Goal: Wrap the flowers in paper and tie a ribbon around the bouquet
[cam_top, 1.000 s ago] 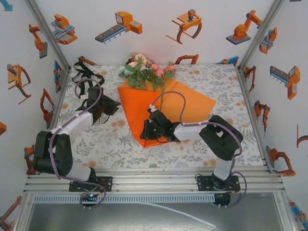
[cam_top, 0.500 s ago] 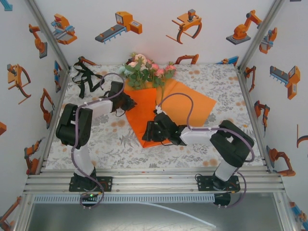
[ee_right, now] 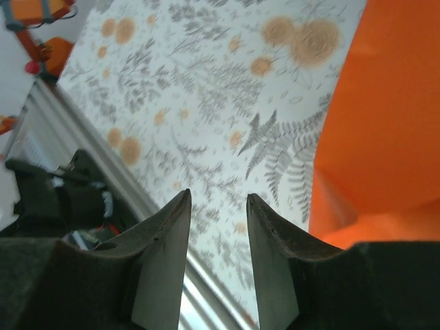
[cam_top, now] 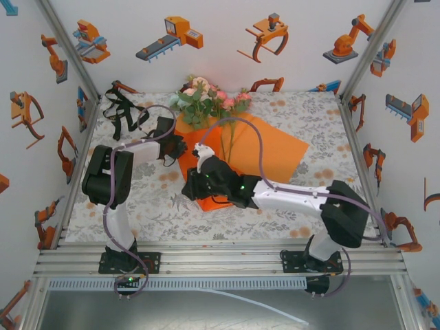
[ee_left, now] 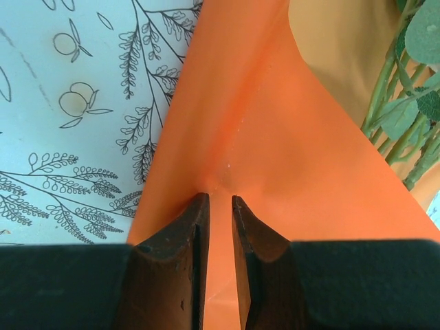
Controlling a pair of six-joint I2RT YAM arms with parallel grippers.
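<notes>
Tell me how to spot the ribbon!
Look at the flowery table and go to its far left corner. There, left of the flowers and the orange paper, lies the ribbon in a loose tangle. It is thin, black and loopy, unlike the bright flowers and flat paper.

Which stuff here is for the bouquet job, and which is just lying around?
Job: flowers, orange paper, black ribbon, left pincer part open over the paper, right pincer open.
Lying about: floral tablecloth, robot stickers on the walls.
</notes>
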